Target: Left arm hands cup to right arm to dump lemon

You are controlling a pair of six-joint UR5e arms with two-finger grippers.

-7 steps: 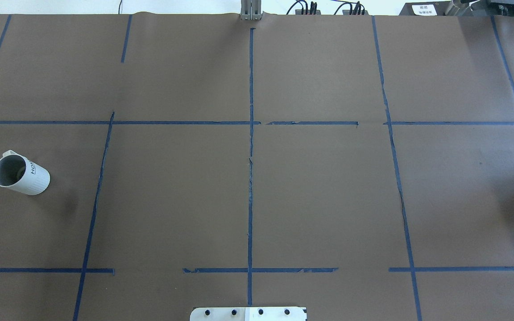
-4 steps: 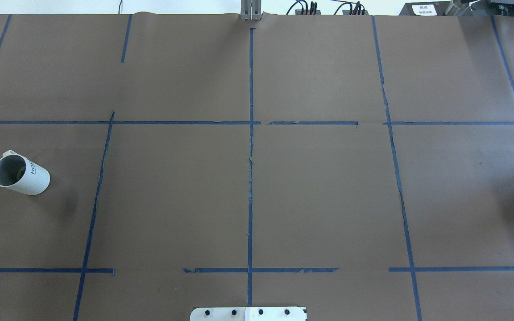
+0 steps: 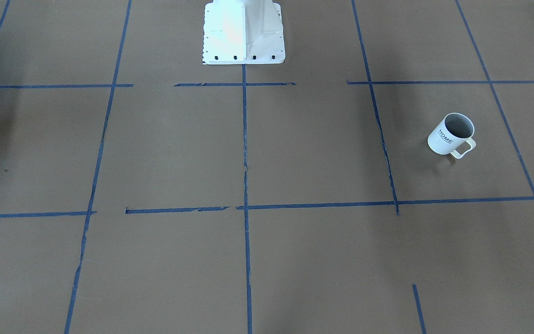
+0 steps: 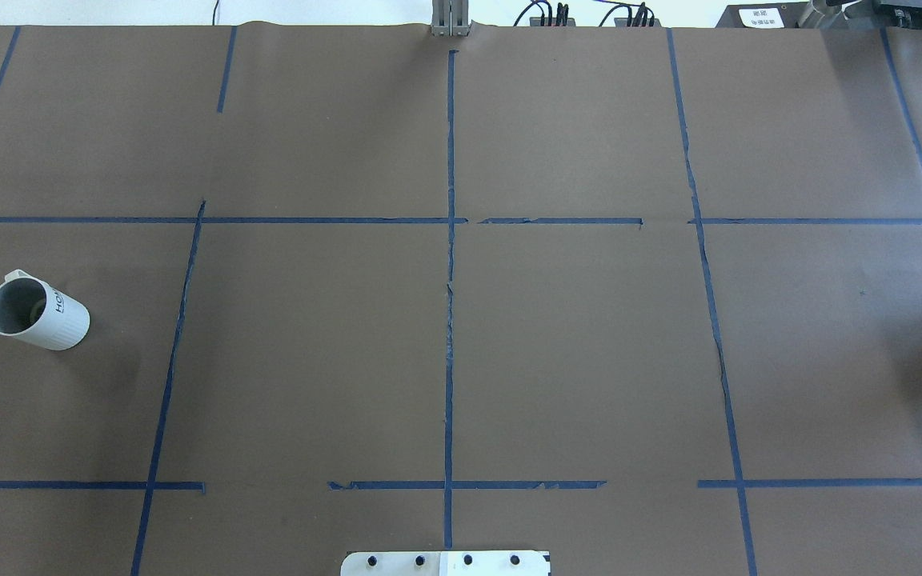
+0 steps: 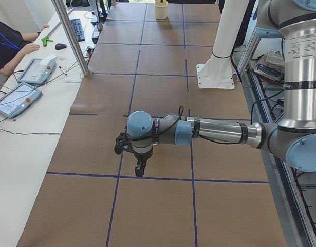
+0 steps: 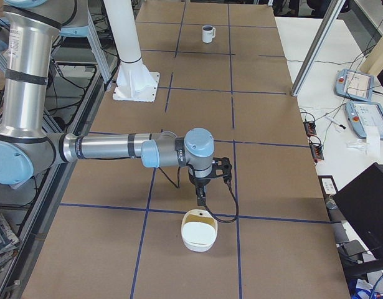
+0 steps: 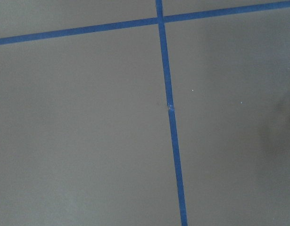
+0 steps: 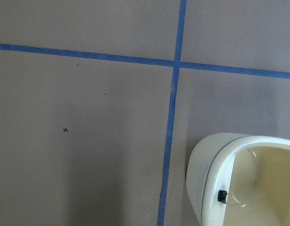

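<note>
- The cup (image 4: 37, 314) stands upright on the table (image 4: 589, 360), alone, with its handle turned away from the robot's side.
- I can't pick out the lemon. The cup's grey inside is shadowed, so I take it to be down in there.
- The left tool (image 5: 140, 170) hangs pointing down over the blue tape lines (image 7: 168, 117), well apart from the cup. Its wrist camera sees only paper and tape. Its fingers are wide open.
- The right tool (image 6: 199, 200) is at the far end of the table from the cup, just beside a cream bowl (image 6: 199, 232). Its fingers are wide open too.
- To my eye the step in hand is the left arm's reach for the cup, and nothing is gripped yet.
- To do it well, I'd come down over the cup with the fingers spread wider than its wall and pinch the rim on the side away from the handle.
- That leaves the handle and body free for the right tool.
- Keep the cup level through lift and hand-over, or the lemon rolls out early.
</note>
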